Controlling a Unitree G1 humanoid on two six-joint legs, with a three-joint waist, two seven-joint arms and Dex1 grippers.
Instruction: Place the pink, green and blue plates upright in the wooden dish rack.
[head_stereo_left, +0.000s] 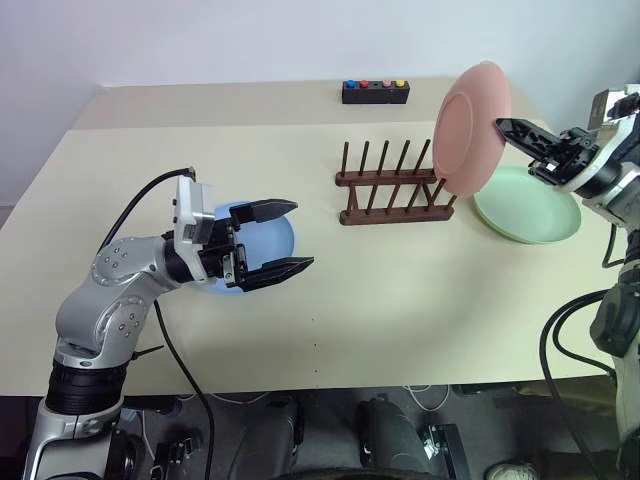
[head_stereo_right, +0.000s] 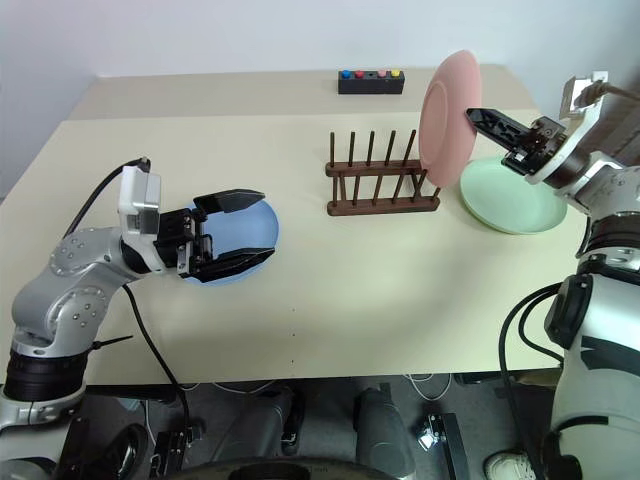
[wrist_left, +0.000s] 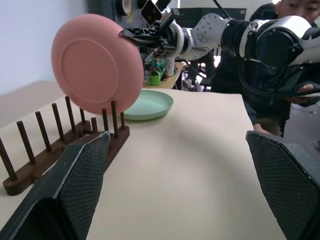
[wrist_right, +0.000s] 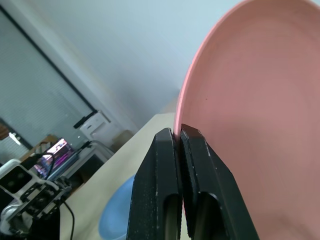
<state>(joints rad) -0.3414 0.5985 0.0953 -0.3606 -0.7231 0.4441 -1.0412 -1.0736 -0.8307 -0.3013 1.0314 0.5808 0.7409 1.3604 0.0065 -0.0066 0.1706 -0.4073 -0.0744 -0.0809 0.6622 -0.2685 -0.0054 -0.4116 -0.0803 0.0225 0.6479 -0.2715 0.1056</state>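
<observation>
One beige table (head_stereo_left: 400, 290), white wall (head_stereo_left: 250, 40) behind

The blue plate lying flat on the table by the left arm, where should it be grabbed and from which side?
Take the blue plate by its raised rim, on the edge nearest the open left end effector. It lies flat, so only the rim offers a pinch: probably one finger over the lip, one under, coming in low from the robot's left.

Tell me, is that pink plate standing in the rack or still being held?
Held. The right gripper pinches the pink plate's rim, keeping it upright at the wooden rack's end. Whether its bottom edge touches the rack, I cannot tell.
</observation>
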